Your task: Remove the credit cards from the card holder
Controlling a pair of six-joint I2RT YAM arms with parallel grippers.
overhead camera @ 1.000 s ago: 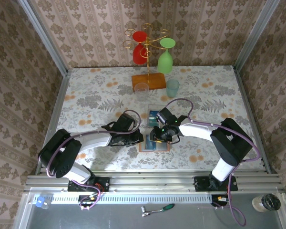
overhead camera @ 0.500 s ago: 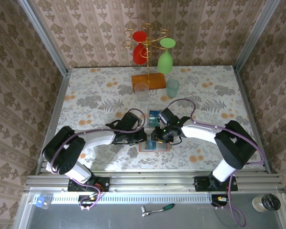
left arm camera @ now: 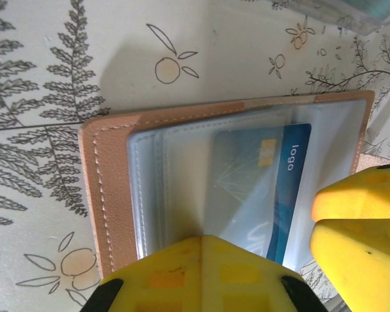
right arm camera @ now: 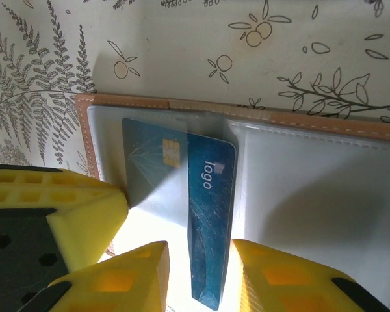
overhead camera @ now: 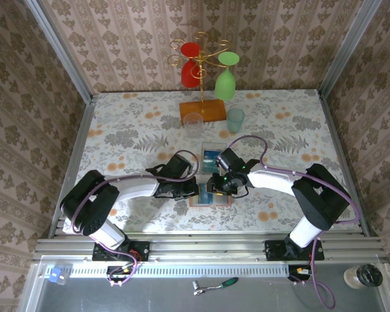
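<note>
left gripper (left arm camera: 201,276) closed, resting on card holder (left arm camera: 110,188) | right gripper (right arm camera: 198,276) parted astride credit card (right arm camera: 211,188), grip unclear | thin, stiff, slick; you pinch its free end

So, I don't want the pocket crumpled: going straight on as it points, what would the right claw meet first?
The blue card, whose free end sits between the fingers of the right claw; past it, the clear pocket of the card holder. Depth is unclear; they may be touching.
</note>
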